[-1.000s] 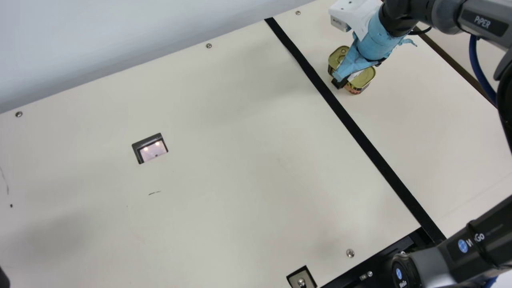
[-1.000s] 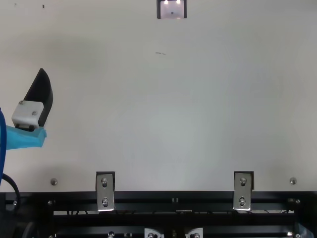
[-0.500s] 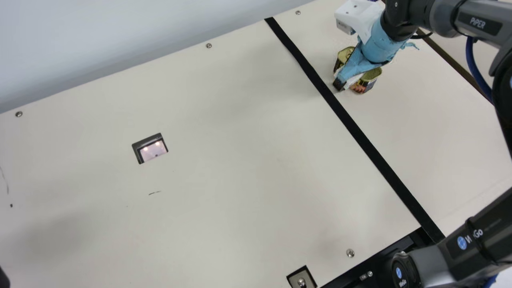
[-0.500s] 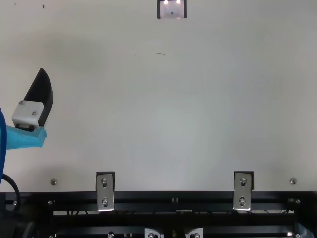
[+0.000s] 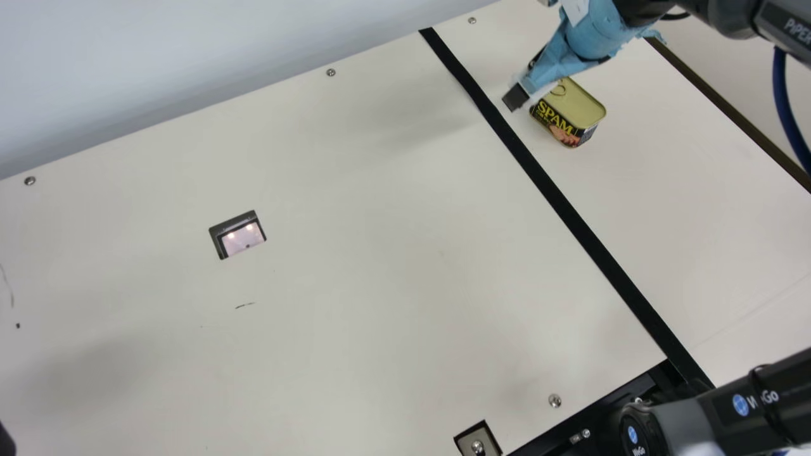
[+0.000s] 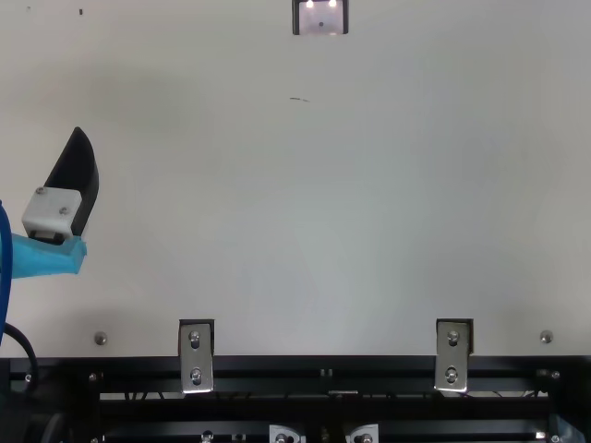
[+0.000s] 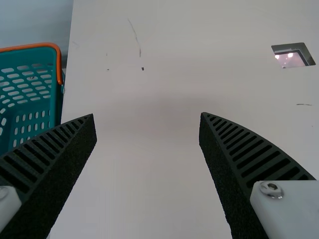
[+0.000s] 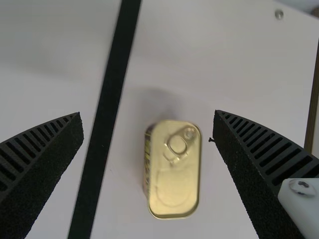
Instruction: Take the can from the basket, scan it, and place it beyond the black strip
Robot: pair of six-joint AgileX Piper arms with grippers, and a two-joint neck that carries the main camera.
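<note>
The can stands upright on the table, its gold lid up, on the far right side of the black strip in the main view. My right gripper is raised beside and above it, one finger near the strip. In the right wrist view, my right gripper is open, and the can sits free below and between its fingers, apart from the strip. In the top view, my left gripper is at the left edge. The left wrist view shows my left gripper open with nothing held.
A scanner window is set into the table. In the left wrist view a teal basket with an orange rim stands at the side. Metal brackets and a black rail line the table's near edge.
My right gripper has lifted off the can and moved toward the main view's top, uncovering most of the can, which stays standing where it was. My left gripper has not moved.
</note>
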